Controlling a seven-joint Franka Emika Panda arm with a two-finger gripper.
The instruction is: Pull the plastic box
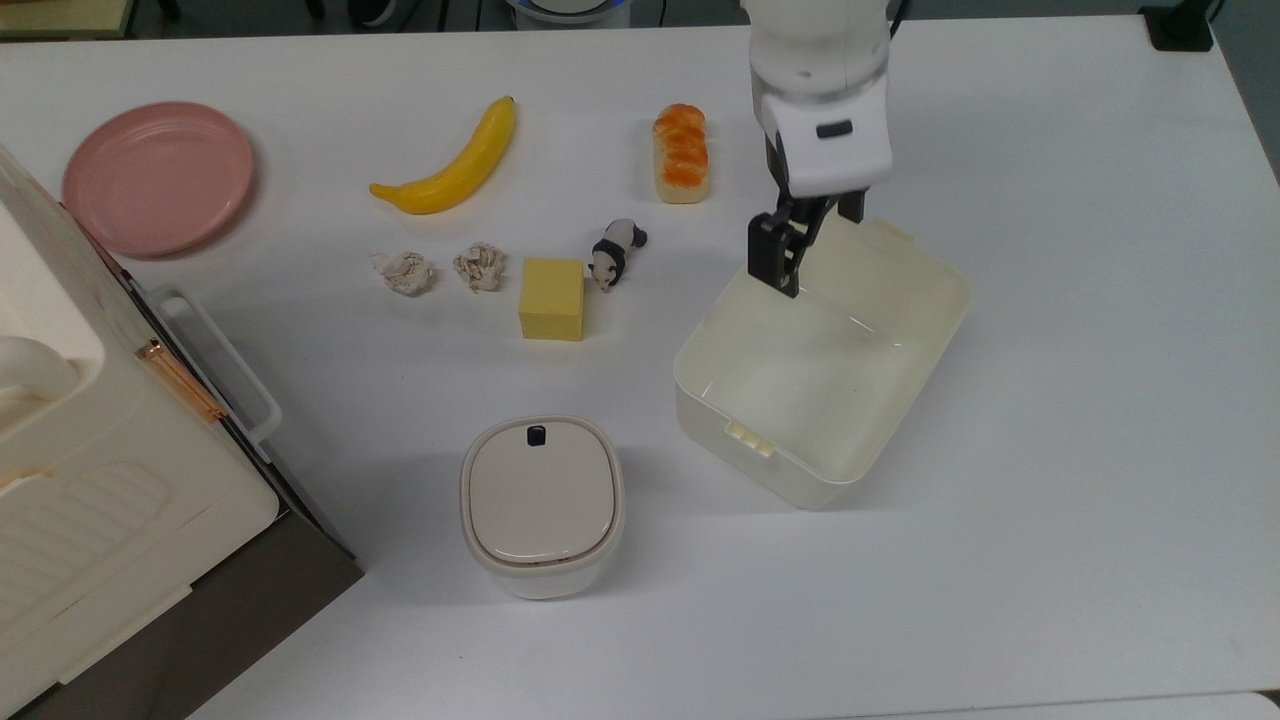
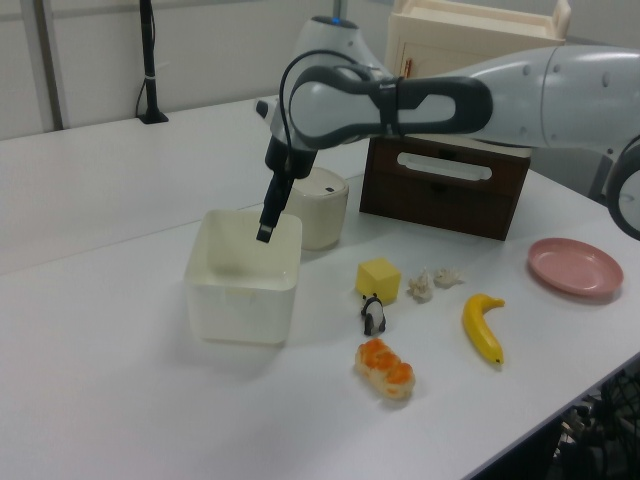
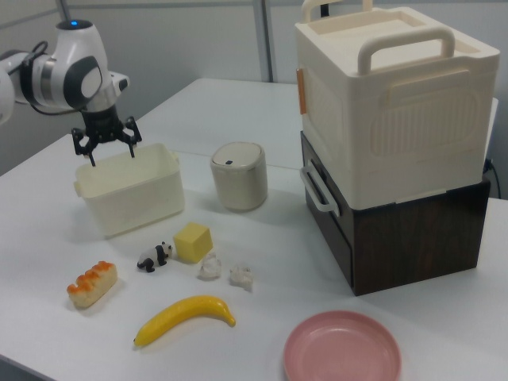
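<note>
I'm still moving over the plastic box (image 1: 825,350), the biggest tub on the table (image 1: 1080,400), sitting toward the top view's right with nothing inside. Gripper (image 3: 108,148) hangs just above the wall nearest the bread roll (image 1: 681,152), fingers spread wide, looks like one either side of the rim, so I'd guess I'm set to hook or pinch that wall and drag. The lidded bin (image 1: 541,505), yellow block (image 1: 552,298) and panda (image 1: 615,253) all sit on the other side, well apart from the box, so the pull path looks fine.
</note>
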